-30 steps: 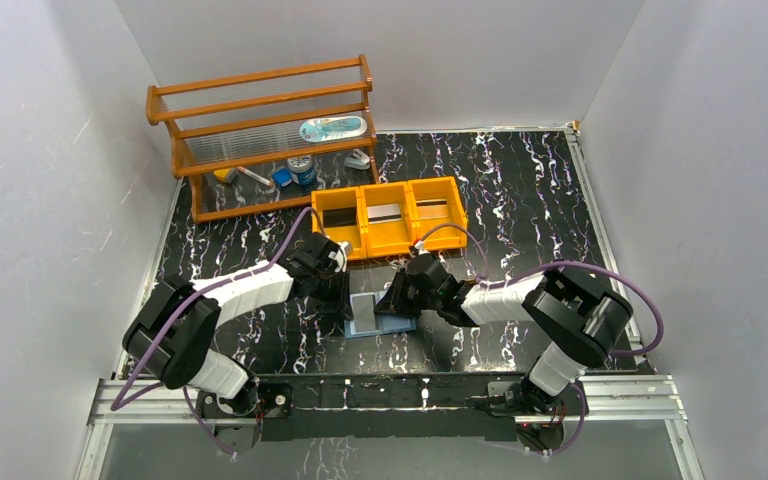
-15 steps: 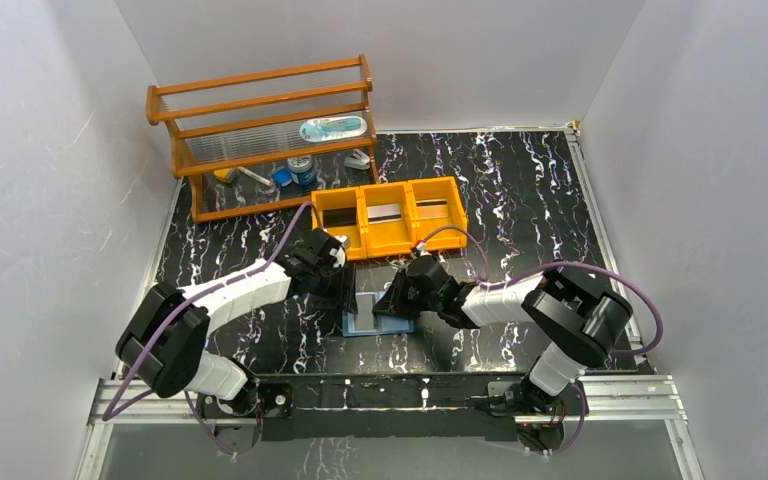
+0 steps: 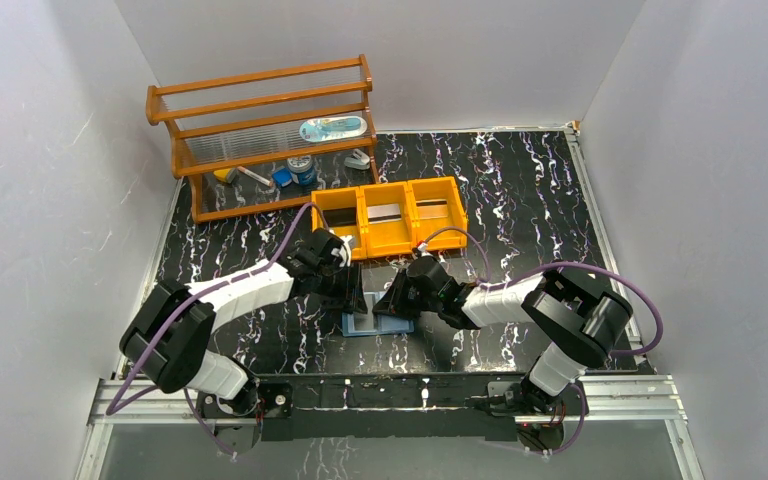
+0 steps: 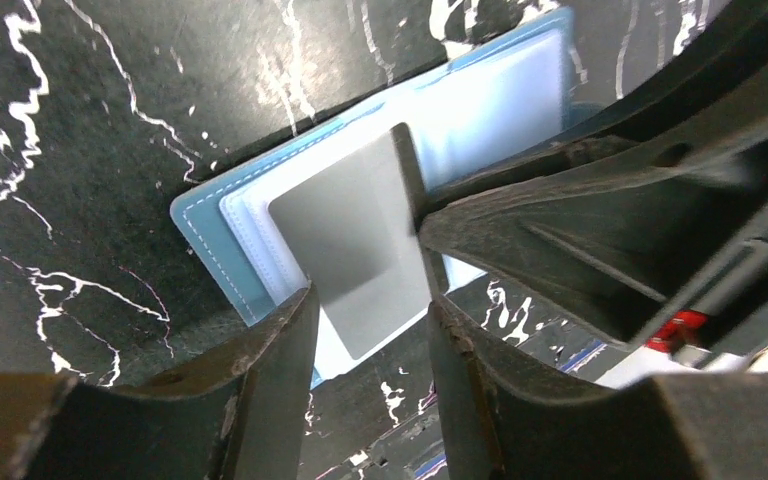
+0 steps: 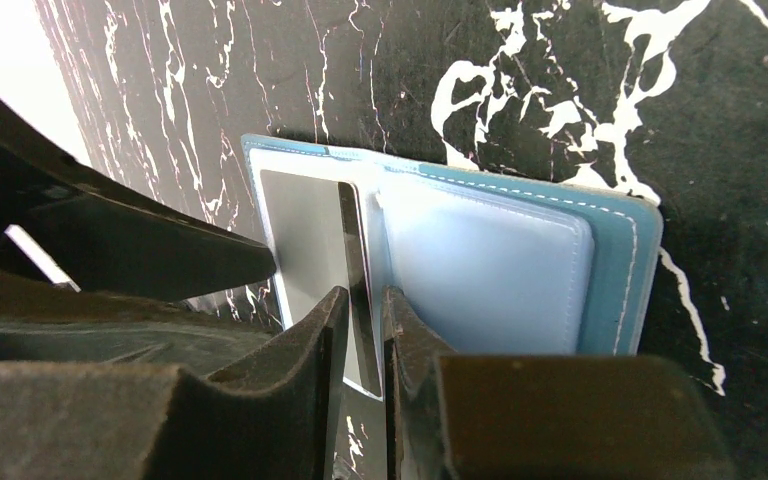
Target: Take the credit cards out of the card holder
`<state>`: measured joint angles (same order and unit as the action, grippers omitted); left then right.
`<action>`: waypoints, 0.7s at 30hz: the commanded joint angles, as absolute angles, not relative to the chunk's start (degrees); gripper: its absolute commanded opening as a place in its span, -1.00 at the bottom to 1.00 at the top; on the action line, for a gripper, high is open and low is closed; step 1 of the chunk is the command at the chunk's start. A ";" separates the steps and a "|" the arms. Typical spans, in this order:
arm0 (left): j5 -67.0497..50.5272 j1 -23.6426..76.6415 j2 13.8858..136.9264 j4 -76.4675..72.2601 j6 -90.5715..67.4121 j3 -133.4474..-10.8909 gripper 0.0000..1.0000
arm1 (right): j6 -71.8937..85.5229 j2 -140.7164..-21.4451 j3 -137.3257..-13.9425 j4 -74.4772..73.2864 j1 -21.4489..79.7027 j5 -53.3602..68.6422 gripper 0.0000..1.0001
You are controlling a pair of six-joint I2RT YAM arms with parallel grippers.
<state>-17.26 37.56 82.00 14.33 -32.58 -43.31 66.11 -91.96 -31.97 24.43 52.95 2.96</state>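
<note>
two arms meet low over the card holder [image 3: 353,327], which lies open and flat on the black marbled table [image 3: 520,200], at about 6 o'clock from the orange tray [image 3: 390,243] and apart from it; the left gripper [image 3: 358,300] reaches in from 9 o'clock and the right gripper [image 3: 392,305] from 3 o'clock, their tips close together above the holder's left half; in the right wrist view we see the right fingers [image 5: 310,350] drawn together on the thin edge of a silver-grey card [image 4: 345,235], which stands tilted up from the holder's left page; its lower end sits against the pale pocket there, and we cannot tell whether that end is inside the pocket or only resting on it; in the left wrist view the left fingers [image 4: 270,380] stand apart, one on each side of the card's near corner, and we cannot tell whether either one touches it; in that same view the dark tip of the right gripper meets the card's raised edge at about 3 o'clock of the card; the holder's other page shows a pale blue pocket, with white stitching round the border; the tray has three compartments, and we make out a dark card [image 3: 338,217] in the one at 9 o'clock, a grey card [image 3: 384,212] in the middle one and a tan card [image 3: 432,210] in the one at 3 o'clock, each lying flat; a wooden rack [image 3: 260,103] stands at 11 o'clock on the table, with items on its lower shelf too small for us to name
</note>
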 commanded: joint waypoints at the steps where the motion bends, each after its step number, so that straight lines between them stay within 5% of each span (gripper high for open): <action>1: -19.49 37.53 83.35 11.79 -34.15 -40.05 -0.18 | 66.23 -91.22 -30.59 24.14 53.11 1.27 -0.46; 12: -15.38 37.53 84.07 12.79 -33.68 -36.76 -0.41 | 66.06 -92.49 -29.62 30.03 53.15 5.06 -0.43; 21: -13.27 37.53 83.61 13.65 -33.23 -36.80 -0.56 | 66.01 -92.46 -28.46 34.58 53.12 6.10 -0.88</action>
<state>-16.69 37.23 82.67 10.70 -34.48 -38.83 65.95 -92.42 -28.67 31.42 52.53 4.45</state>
